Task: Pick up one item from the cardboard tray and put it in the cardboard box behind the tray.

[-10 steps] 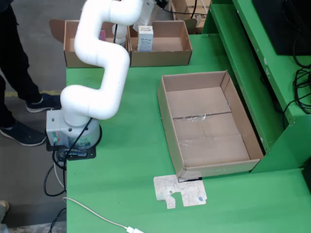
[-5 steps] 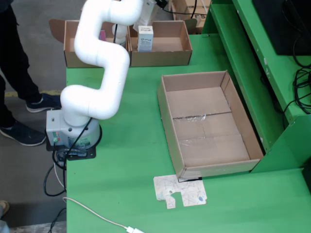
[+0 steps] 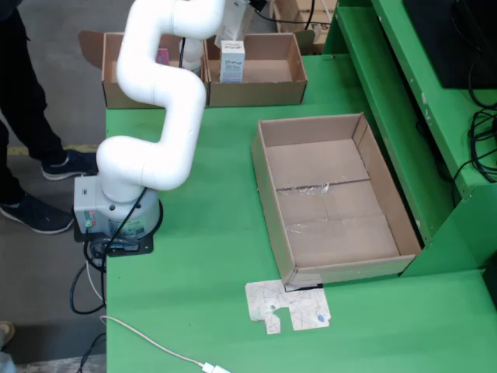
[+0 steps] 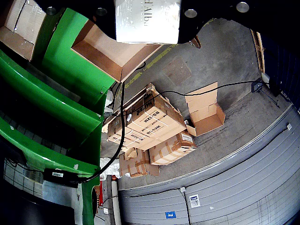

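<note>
In the view from above, a white carton (image 3: 231,61) stands upright over the right one of two small cardboard boxes (image 3: 268,74) at the table's far edge. My gripper (image 3: 233,35) is beyond it, mostly cut off by the frame edge. The view that rides on the gripper shows another white carton (image 4: 147,21) filling the space between the black jaw parts of the gripper (image 4: 147,28), with the open box (image 4: 117,51) behind it. The large cardboard tray (image 3: 268,198) in the middle of the table holds nothing.
The left small box (image 3: 116,81) holds a pink item (image 3: 164,56). A paper scrap (image 3: 287,305) lies in front of the tray, and a white cable (image 3: 155,346) runs along the near edge. A person (image 3: 23,116) stands at the left. Green shelving (image 3: 419,101) rises on the right.
The arm's upper links have shifted slightly to the left. The white carton stays at the same spot over the right small box.
</note>
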